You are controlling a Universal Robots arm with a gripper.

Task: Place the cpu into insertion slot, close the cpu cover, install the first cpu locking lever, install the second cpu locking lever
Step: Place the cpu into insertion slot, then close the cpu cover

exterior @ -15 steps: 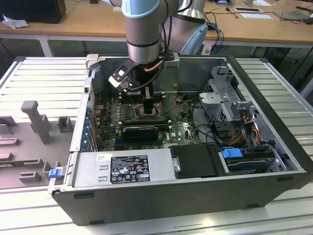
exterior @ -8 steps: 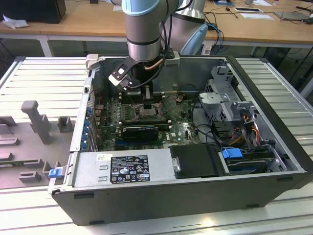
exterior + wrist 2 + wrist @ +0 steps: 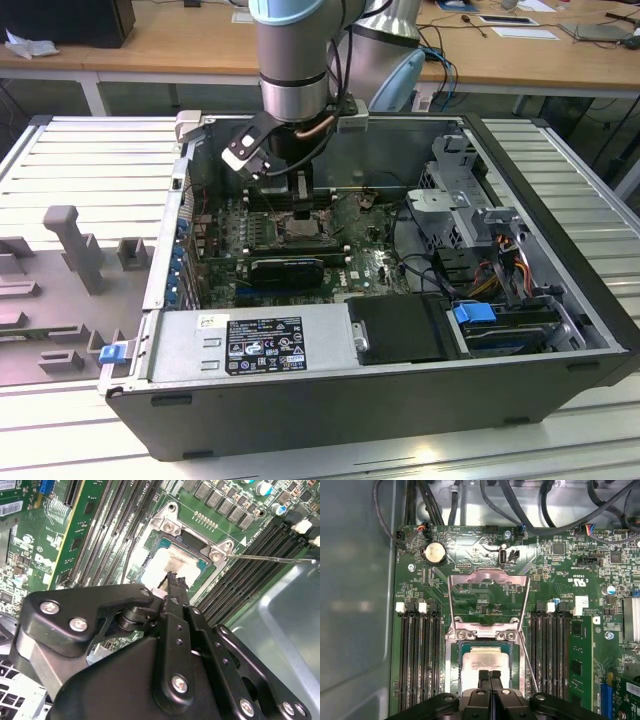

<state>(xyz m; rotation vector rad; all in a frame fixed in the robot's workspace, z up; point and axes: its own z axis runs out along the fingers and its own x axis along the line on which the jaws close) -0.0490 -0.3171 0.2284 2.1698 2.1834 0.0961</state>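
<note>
The pale silver-grey, smeared cpu is seated in the insertion slot. The claw, closed together, is held over it, at twelve o'clock of the black card in the exterior view.

The exterior view is looking down at a slant into the open dark-grey metal computer case, standing far enough back to be taking in the whole case and the ribbed grey counter carrying it. Both wrist views are riding close above the green motherboard inside that case. The first wrist view is facing almost straight down on the square, silver-framed insertion slot. The second wrist view is slanting across the insertion slot past the black end effector. All three views are sharing that insertion slot.
</note>
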